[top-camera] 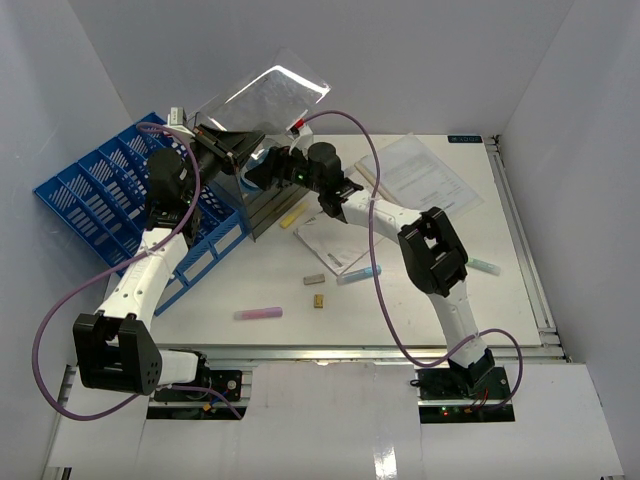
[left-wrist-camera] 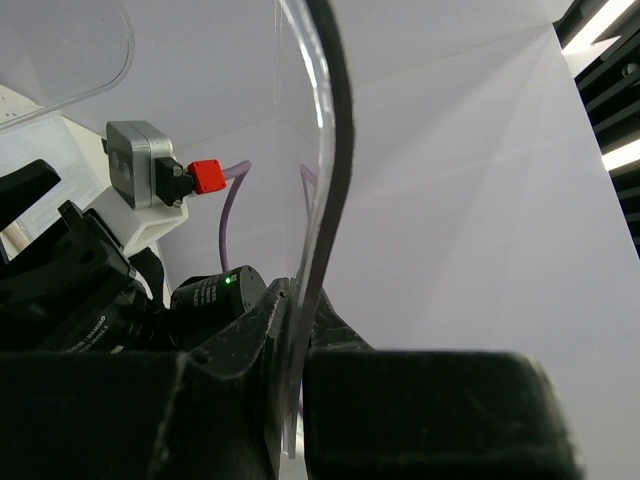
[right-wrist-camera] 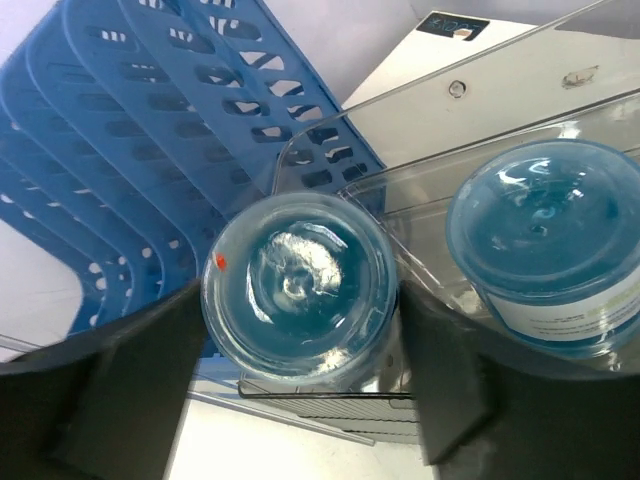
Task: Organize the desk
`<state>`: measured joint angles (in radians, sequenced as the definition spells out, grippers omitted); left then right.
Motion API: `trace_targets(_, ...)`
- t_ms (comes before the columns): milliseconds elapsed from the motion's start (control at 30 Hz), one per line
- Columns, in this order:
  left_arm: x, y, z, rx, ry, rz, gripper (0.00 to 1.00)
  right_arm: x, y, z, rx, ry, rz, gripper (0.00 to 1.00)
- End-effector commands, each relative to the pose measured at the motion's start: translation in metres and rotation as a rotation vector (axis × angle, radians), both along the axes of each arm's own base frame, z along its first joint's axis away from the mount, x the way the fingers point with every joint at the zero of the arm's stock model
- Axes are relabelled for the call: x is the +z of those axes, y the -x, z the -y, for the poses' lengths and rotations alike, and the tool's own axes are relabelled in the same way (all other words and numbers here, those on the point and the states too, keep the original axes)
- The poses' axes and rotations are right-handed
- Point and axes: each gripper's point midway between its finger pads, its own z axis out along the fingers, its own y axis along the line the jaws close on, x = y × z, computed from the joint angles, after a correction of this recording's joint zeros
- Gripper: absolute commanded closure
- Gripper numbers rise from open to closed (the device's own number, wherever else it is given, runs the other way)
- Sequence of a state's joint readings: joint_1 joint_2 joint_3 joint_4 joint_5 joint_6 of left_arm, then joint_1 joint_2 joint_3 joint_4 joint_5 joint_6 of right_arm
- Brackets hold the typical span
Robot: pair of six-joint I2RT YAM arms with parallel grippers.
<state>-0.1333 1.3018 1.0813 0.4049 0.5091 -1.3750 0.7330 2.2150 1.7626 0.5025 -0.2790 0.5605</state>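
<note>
The white desk (top-camera: 420, 300) carries a clear plastic bin (top-camera: 270, 195) at its back left. My left gripper (top-camera: 215, 143) is shut on the bin's clear lid (top-camera: 265, 95) and holds it raised open; in the left wrist view the lid's edge (left-wrist-camera: 318, 200) is pinched between the jaws of that gripper (left-wrist-camera: 290, 390). My right gripper (top-camera: 262, 170) reaches into the open bin, shut on a round blue container (right-wrist-camera: 298, 290). A second blue container (right-wrist-camera: 545, 245) sits inside the bin beside it.
A blue slotted file rack (top-camera: 110, 190) lies left of the bin. On the desk lie papers (top-camera: 425, 180), a booklet (top-camera: 335, 235), a pink marker (top-camera: 258, 313), a blue marker (top-camera: 358, 273), a teal marker (top-camera: 484, 266), a yellow piece (top-camera: 291, 218) and two small blocks (top-camera: 316, 290).
</note>
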Motion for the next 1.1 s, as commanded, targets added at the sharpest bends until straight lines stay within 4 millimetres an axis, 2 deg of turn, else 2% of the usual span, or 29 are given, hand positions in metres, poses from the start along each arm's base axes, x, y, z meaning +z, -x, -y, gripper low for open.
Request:
trace_targets(0,0.016,0.021,0.007,-0.070,0.045,0.009,1.00,0.043,-0.007,0.005,-0.057,-0.016,0.174,0.09)
trace_targets(67,0.015,0.022,0.007,-0.070,0.046,0.006,1.00,0.048,0.002,0.007,-0.023,-0.012,0.190,0.04)
trace_targets(167,0.014,0.022,0.007,-0.069,0.049,0.003,0.99,0.060,0.022,0.009,0.080,-0.003,0.261,0.07)
trace_targets(267,0.014,0.023,0.006,-0.065,0.051,-0.001,0.98,0.070,0.063,0.019,0.312,-0.047,0.308,0.10)
trace_targets(300,0.013,0.024,0.006,-0.065,0.050,-0.002,0.98,0.074,0.071,0.025,0.351,-0.066,0.308,0.10)
trace_targets(333,0.011,0.024,0.006,-0.063,0.047,-0.009,0.98,0.060,0.081,0.034,0.392,-0.060,0.272,0.09)
trace_targets(400,0.005,0.025,0.005,-0.052,0.030,-0.031,0.98,0.045,0.102,0.053,0.462,-0.039,0.249,0.10)
trace_targets(467,-0.005,0.025,0.004,-0.040,-0.002,-0.060,0.98,0.038,0.122,0.076,0.476,-0.008,0.263,0.10)
trace_targets(533,-0.026,0.024,0.004,-0.025,-0.049,-0.143,0.98,0.022,0.134,0.097,0.477,0.035,0.251,0.10)
trace_targets(600,-0.037,0.024,0.003,-0.014,-0.115,-0.164,1.00,-0.001,0.150,0.118,0.476,0.100,0.232,0.09)
trace_targets(700,-0.070,0.027,0.002,-0.019,-0.193,-0.267,1.00,-0.019,0.156,0.147,0.444,0.157,0.218,0.10)
trace_targets(833,-0.094,0.028,0.003,-0.035,-0.255,-0.319,1.00,-0.021,0.159,0.175,0.393,0.196,0.227,0.09)
trace_targets(900,-0.105,0.030,0.004,-0.036,-0.284,-0.356,0.93,-0.019,0.158,0.183,0.370,0.205,0.220,0.10)
trace_targets(933,-0.109,0.030,0.004,-0.034,-0.298,-0.371,0.86,-0.017,0.159,0.186,0.361,0.208,0.223,0.10)
trace_targets(1067,-0.127,0.036,0.010,-0.029,-0.397,-0.432,0.39,-0.019,0.158,0.199,0.327,0.235,0.216,0.10)
